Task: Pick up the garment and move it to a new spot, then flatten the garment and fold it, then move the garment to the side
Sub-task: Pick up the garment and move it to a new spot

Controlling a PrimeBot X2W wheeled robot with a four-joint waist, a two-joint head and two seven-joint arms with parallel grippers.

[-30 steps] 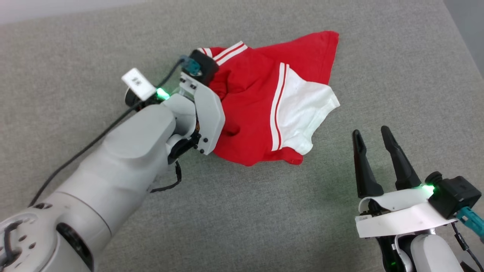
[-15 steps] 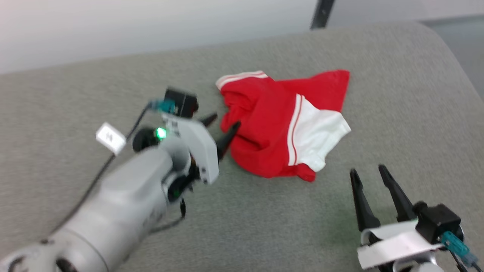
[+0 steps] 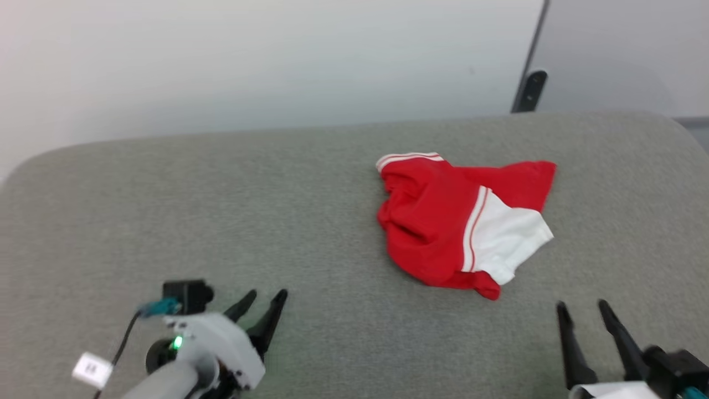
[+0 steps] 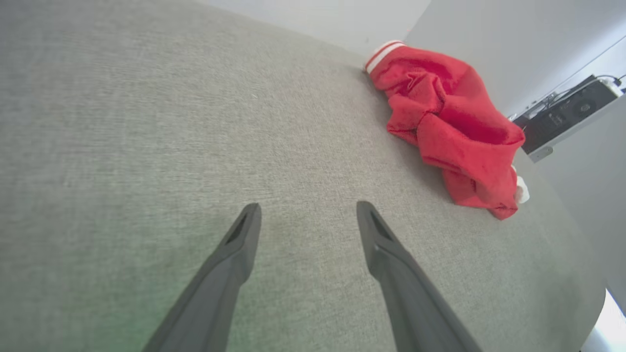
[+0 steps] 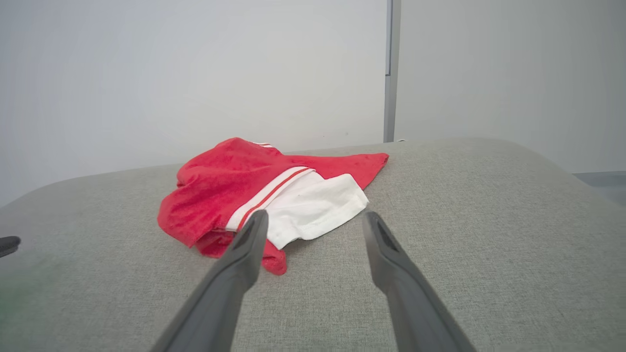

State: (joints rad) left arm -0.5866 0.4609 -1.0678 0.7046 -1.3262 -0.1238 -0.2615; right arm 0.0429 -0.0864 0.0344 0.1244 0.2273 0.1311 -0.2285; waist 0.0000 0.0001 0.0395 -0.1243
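Garment (image 3: 437, 233) lies crumpled on grey surface (image 3: 221, 210), 1 o'clock of centre. Left gripper (image 3: 267, 293) at 7, right gripper (image 3: 581, 305) at 5, both wide and empty. Likely step: flattening. Next move calls for pinching the edges and spreading.

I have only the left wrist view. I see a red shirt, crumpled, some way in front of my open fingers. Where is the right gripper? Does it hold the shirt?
Observer: No. In the head view the right gripper is open and empty, on the near side of the shirt and apart from it.
Operator: Which part of the shirt is nearest to it?
Observer: A white sleeve, spread on the shirt's right side with striped trim along its seam.
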